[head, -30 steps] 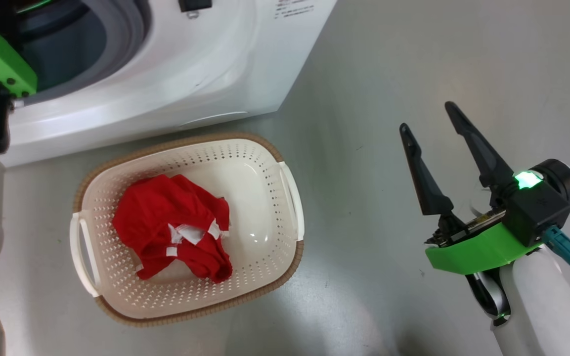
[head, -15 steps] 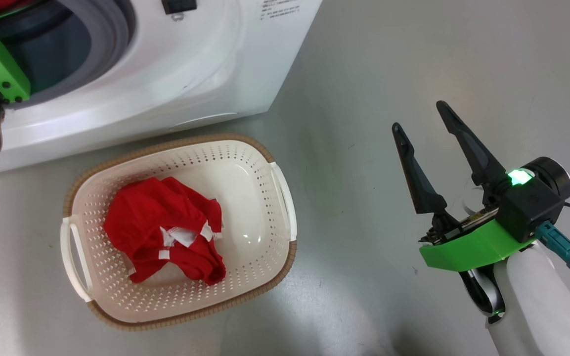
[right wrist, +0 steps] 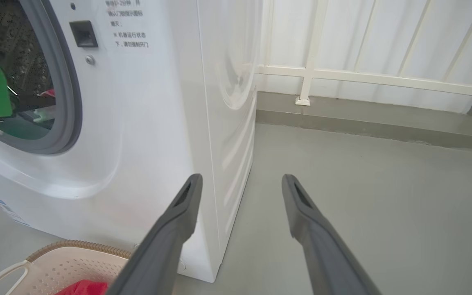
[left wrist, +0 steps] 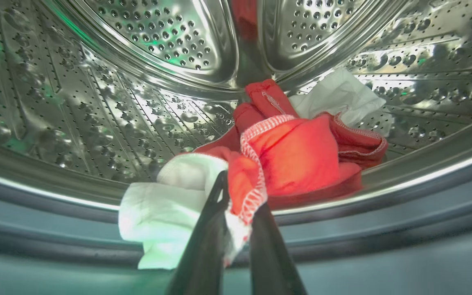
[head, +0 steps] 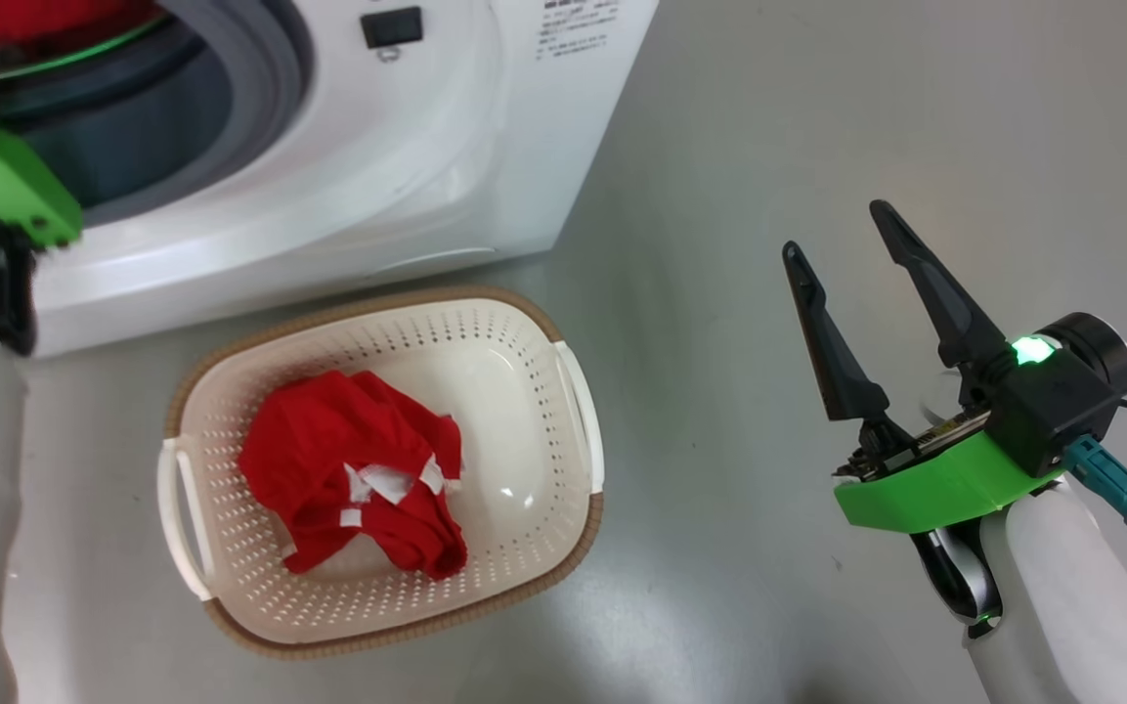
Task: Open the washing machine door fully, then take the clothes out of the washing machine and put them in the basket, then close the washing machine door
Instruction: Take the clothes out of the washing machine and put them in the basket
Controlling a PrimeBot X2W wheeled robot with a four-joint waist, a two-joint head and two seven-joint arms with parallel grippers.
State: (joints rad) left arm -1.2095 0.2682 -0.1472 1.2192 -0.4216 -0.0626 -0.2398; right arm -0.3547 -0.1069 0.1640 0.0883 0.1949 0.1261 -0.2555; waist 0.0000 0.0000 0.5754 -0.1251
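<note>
Standing at the upper left of the head view, the washing machine (head: 358,147) had its round mouth uncovered, with the grey rubber ring (head: 260,88) showing around it. The left arm's green wrist bracket (head: 1,186) sat at the mouth's lower edge, the arm reaching inside. The basket (head: 578,411) rested on the grey floor (head: 817,117) just in front of the machine. A red garment (head: 338,460) with white tags lay crumpled in its left half. Well to the right of the basket, the right end effector (head: 838,229) hung over bare floor, its two dark fingers spread apart with nothing between them

In the left wrist view, the left end effector (left wrist: 240,192) was inside the perforated steel drum (left wrist: 96,102). Its fingers were pressed together on the clothes (left wrist: 297,155), pinching a red edge with white stitching where it met a white piece of fabric. The rest of the bundle lay on the drum's bottom, just behind the inner lip

In the right wrist view, the right end effector's fingers stood wide apart, pointing at the machine's front corner and the floor beside it. A black latch socket (right wrist: 83,33) sat beside the ring, and the green bracket showed inside the mouth. A corner of the basket, with red fabric in it, showed at the lower left, and a white railing (right wrist: 383,78) ran behind the machine
</note>
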